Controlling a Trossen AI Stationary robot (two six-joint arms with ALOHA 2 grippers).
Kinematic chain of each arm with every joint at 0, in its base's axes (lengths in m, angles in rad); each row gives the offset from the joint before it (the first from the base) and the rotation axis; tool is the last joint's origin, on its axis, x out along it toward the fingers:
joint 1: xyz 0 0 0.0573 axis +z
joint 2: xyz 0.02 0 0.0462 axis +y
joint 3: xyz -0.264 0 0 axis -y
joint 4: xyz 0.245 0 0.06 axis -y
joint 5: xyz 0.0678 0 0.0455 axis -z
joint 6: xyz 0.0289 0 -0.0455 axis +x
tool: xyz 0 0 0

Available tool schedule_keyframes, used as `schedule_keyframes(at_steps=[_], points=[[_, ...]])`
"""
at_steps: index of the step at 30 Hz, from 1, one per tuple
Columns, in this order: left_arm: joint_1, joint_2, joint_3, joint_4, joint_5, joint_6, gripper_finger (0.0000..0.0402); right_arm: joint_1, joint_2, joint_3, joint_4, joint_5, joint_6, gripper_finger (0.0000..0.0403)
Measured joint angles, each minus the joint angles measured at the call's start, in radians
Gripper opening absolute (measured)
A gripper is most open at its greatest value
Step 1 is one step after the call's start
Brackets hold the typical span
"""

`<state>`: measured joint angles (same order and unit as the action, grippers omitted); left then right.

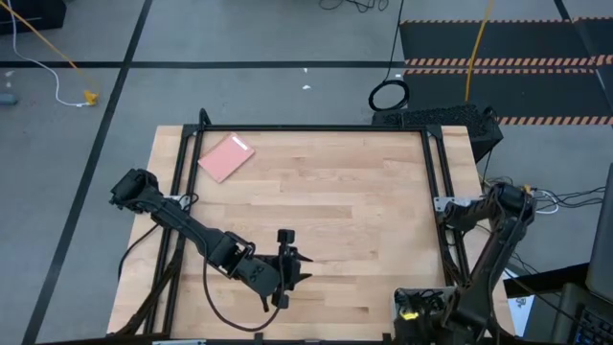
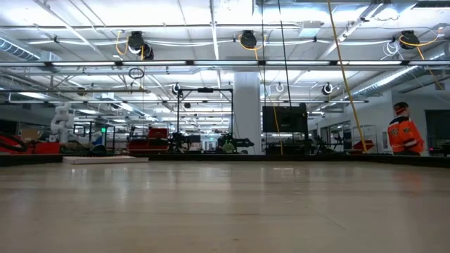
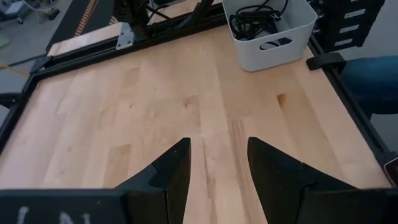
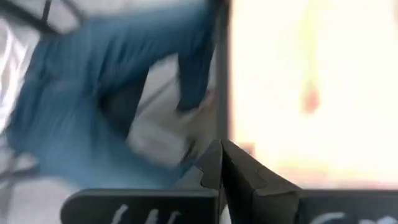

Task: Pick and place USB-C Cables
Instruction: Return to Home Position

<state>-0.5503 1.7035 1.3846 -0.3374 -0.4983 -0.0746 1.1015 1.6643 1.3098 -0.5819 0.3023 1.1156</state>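
Left hand (image 3: 217,146) hovers over the tabletop (image 3: 155,106), fingers spread. USB-C Cables (image 3: 250,17) sit bundled in the white bin (image 3: 273,57). Right hand (image 4: 221,149), pressed together, moves fast by the tabletop's front edge.

Bin (image 3: 292,53) — far rim off-frame

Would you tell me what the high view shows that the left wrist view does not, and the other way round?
Only the high view shows the pink pad in the far-left corner of the wooden table and the right arm folded at the table's right edge. Only the left wrist view clearly shows the white bin, with dark USB-C cables bundled inside it, near the table's edge. Both show the table and the open left gripper, holding nothing, above bare wood.
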Motion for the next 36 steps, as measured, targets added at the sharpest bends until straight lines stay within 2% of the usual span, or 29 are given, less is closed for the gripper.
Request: schedule_keyframes(at_steps=[2,5,10,17,22,27,32,36], points=[[0.000,0.000,0.000,0.004,-0.001,0.020,0.0161,-0.025,-0.040,0.000,-0.011,0.095,-0.106,0.0000],[0.007,0.000,0.000,0.013,-0.001,0.057,0.0161,-0.084,-0.111,0.000,-0.052,0.166,-0.256,0.0000],[0.021,-0.047,0.000,-0.031,-0.032,0.076,0.0161,-0.220,-0.218,0.000,-0.106,0.195,-0.566,0.0000],[0.021,-0.153,0.000,-0.127,-0.070,0.100,0.0161,-0.401,-0.303,-0.034,-0.031,0.212,-0.913,0.0000],[0.024,-0.170,0.000,-0.171,-0.091,0.125,0.0161,-0.491,-0.383,-0.202,0.160,0.081,-1.063,0.0000],[0.044,-0.171,-0.024,-0.195,-0.106,0.119,0.0161,-0.559,-0.517,-0.395,0.261,0.006,-1.134,0.0000],[0.091,-0.220,-0.180,-0.075,-0.115,0.100,0.0161,-0.617,-0.678,-0.610,0.447,-0.074,-1.197,0.0000],[0.121,-0.296,-0.314,0.000,-0.116,0.089,0.0161,-0.658,-0.786,-0.774,0.606,-0.074,-1.267,0.0000]])
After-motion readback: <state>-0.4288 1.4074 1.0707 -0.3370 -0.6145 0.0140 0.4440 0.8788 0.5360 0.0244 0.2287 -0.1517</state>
